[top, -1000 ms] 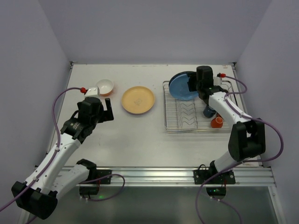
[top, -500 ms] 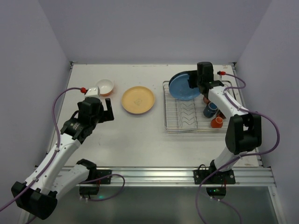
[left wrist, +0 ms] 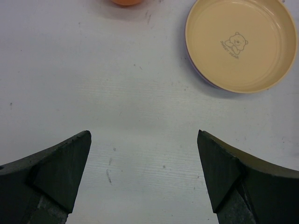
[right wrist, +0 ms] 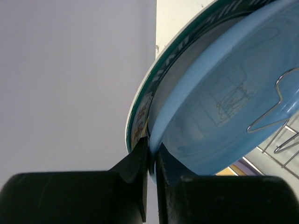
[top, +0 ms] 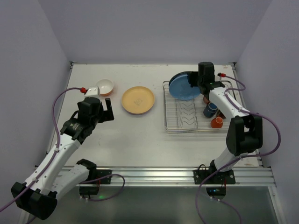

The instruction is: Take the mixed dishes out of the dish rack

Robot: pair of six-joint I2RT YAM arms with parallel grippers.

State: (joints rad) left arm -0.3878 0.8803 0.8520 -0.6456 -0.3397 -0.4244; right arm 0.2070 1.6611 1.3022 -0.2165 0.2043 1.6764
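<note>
The silver wire dish rack (top: 184, 117) stands at the right back of the table. A blue plate (top: 180, 87) leans upright at its far end, with a dark-rimmed white plate (right wrist: 144, 105) just behind it. My right gripper (top: 198, 84) is shut on the blue plate's (right wrist: 224, 107) rim, one finger on each face, as the right wrist view shows at the gripper (right wrist: 152, 149). A blue mug (top: 210, 110) and an orange mug (top: 216, 122) lie in the rack's right side. My left gripper (left wrist: 143, 135) hangs open over bare table.
A yellow plate (top: 138, 100) lies flat on the table left of the rack and shows in the left wrist view as the yellow plate (left wrist: 240, 44). An orange bowl with white inside (top: 105, 87) sits further left. Walls close in the back and sides.
My right gripper has closed onto the blue plate's rim after shifting slightly toward the back. The left arm has not moved.
</note>
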